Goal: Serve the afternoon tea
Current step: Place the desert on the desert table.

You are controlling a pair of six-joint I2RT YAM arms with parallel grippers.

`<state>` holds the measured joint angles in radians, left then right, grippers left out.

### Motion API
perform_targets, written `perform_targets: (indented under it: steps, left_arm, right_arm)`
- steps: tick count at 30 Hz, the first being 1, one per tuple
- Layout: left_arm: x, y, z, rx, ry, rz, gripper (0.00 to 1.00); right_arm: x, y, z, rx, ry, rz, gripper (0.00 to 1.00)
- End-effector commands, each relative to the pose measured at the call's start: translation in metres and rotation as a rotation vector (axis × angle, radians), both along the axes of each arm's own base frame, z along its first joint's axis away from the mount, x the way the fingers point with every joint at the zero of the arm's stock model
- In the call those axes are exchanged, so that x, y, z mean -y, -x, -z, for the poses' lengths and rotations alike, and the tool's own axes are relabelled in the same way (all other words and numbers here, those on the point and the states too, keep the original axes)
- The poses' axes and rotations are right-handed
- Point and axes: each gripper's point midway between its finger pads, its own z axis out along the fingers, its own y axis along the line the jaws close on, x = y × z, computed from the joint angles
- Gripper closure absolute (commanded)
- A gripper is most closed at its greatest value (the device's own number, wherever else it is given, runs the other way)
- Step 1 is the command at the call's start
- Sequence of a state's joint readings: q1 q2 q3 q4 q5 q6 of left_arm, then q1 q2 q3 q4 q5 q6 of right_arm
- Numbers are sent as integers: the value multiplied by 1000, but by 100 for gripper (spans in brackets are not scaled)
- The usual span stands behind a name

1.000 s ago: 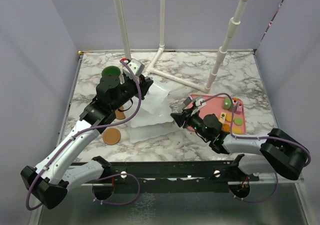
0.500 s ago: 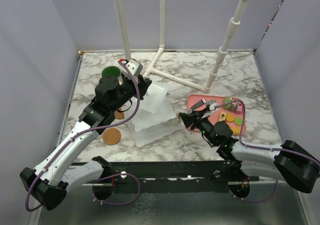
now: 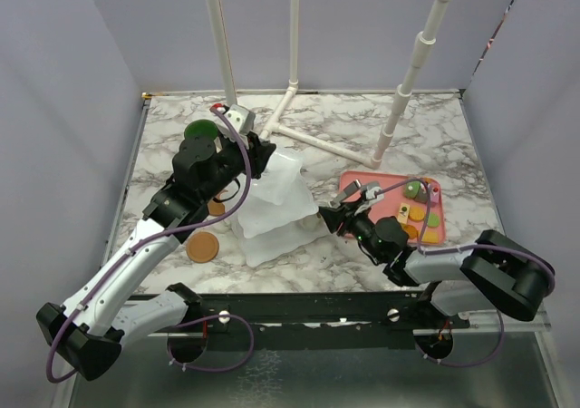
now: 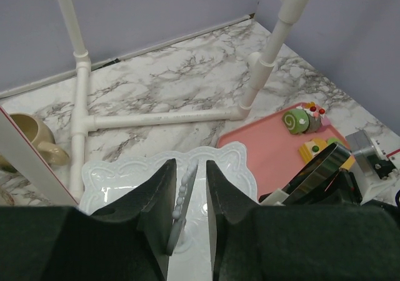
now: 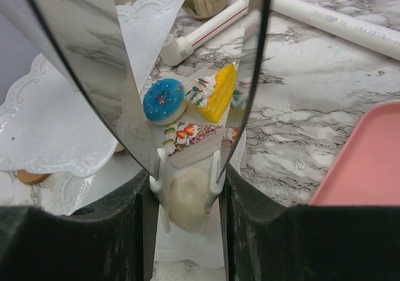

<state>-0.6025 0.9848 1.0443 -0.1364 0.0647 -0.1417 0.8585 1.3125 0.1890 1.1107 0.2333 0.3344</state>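
The white tiered stand [image 3: 281,204] sits left of centre on the marble. My left gripper [image 3: 261,154] hangs over its top plate [image 4: 125,175]. In the left wrist view, the left gripper [image 4: 189,165] stands narrowly open. The stand's beaded handle [image 4: 182,190] leans on the left finger, clear of the right one. My right gripper [image 3: 349,219] [image 5: 187,181] is shut on metal tongs [image 5: 250,75] reaching over the lower plate. That plate holds a blue donut [image 5: 164,100], a yellow slice [image 5: 215,93] and a sprinkled slice [image 5: 187,134]. A cream round piece [image 5: 187,203] shows between the tong arms.
The pink tray [image 3: 381,186] at the right carries more pastries [image 3: 419,213], among them a green roll [image 4: 297,120]. A green-lined mug [image 3: 201,131], a beige mug [image 4: 28,137] and two brown coasters [image 3: 203,245] lie left of the stand. A white pipe frame [image 3: 299,127] stands behind.
The stand has turned a little on the table. My left jaws have eased apart a little around the handle. The right arm shifted, keeping the tongs by the lower plate.
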Motion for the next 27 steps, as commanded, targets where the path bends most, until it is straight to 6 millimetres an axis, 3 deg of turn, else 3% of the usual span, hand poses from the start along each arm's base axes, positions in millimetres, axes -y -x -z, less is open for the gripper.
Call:
perform_targets:
  steps: [1, 7, 15, 27]
  left_arm:
    - [-2, -3, -18, 13, 42, -29, 71]
    - [-2, -3, -20, 20, 40, -28, 56]
    - [-1, -5, -20, 23, 30, -24, 47]
    - [0, -7, -25, 32, 31, -29, 41]
  right_arm:
    - [-19, -5, -31, 102, -75, -41, 77]
    - [-23, -8, -22, 92, -72, -43, 64]
    - [-20, -5, -17, 77, -45, -43, 44]
    - [-12, 0, -17, 80, -31, -38, 38]
